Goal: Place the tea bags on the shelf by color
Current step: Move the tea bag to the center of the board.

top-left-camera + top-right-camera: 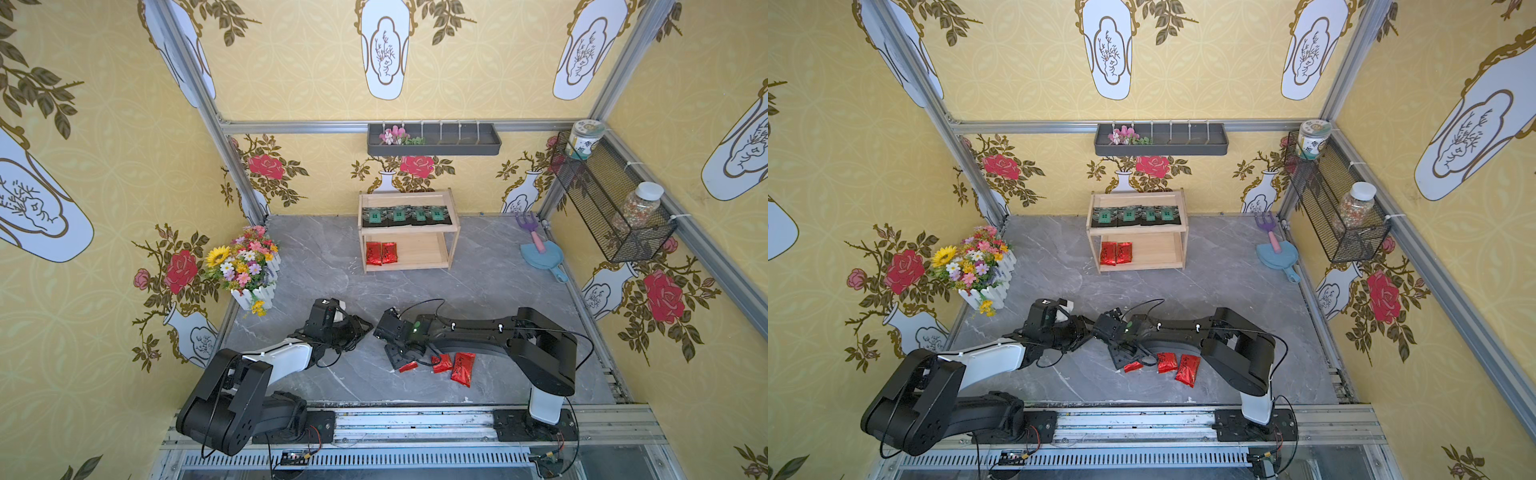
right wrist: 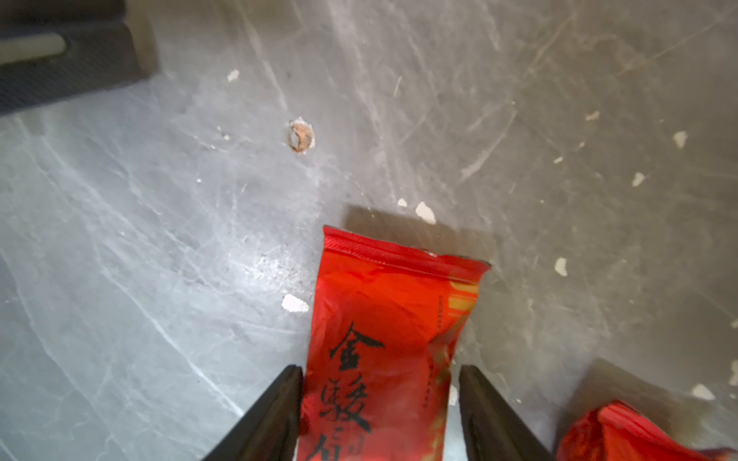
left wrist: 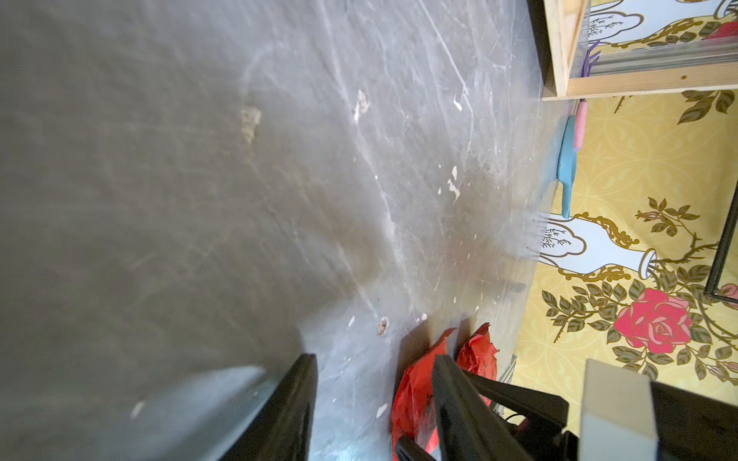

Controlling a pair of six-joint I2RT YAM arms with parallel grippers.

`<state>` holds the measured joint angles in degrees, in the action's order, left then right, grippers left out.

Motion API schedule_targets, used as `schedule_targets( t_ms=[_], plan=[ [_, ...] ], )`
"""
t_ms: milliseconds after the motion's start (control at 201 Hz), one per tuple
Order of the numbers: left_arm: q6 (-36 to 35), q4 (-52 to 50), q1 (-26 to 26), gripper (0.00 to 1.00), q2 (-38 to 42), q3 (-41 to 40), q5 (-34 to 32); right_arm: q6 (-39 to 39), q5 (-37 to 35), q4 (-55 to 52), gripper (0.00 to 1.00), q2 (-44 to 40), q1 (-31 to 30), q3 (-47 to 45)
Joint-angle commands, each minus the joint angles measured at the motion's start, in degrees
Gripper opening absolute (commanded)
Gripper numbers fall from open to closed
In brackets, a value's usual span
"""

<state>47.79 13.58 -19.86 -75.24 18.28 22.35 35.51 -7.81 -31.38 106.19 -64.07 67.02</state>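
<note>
The wooden shelf (image 1: pixel 409 193) (image 1: pixel 1136 194) stands at the back wall. Its upper tier carries several black tea bags (image 1: pixel 405 215) (image 1: pixel 1136 216), and two red tea bags (image 1: pixel 381 253) (image 1: pixel 1116 253) lie on the lower tier. Three red tea bags lie near the table's front: (image 1: pixel 408 366), (image 1: pixel 442 363), (image 1: pixel 463 368). My right gripper (image 1: pixel 400 360) (image 2: pixel 379 371) is down at the leftmost one (image 2: pixel 391 319); its jaws straddle the packet, one finger touching it, the other a little apart. My left gripper (image 1: pixel 363 330) (image 3: pixel 373 359) hovers open and empty just left of it.
A flower box (image 1: pixel 249 270) stands at the left edge, and a blue dustpan with a toy rake (image 1: pixel 540 253) at the right. A grey wall tray (image 1: pixel 434 141) and a mesh basket (image 1: pixel 615 199) with jars hang above. The two grippers are close together.
</note>
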Motion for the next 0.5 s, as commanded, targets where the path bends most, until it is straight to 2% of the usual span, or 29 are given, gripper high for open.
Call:
schedule_targets(
  t_ms=[0,179,493],
  plan=[
    [-1.03,0.11,0.17,0.52,0.21,-0.27,0.75,-0.95,-0.49,1.35,0.63,0.51,0.33,0.30],
    [-1.03,-0.01,0.43,0.52,0.28,-0.27,0.69,-2.81,-0.40,3.00,0.59,0.73,0.92,0.48],
    [-0.86,-0.17,0.87,0.52,0.53,0.08,0.59,-9.80,1.17,6.24,0.58,3.09,2.81,2.85]
  ],
)
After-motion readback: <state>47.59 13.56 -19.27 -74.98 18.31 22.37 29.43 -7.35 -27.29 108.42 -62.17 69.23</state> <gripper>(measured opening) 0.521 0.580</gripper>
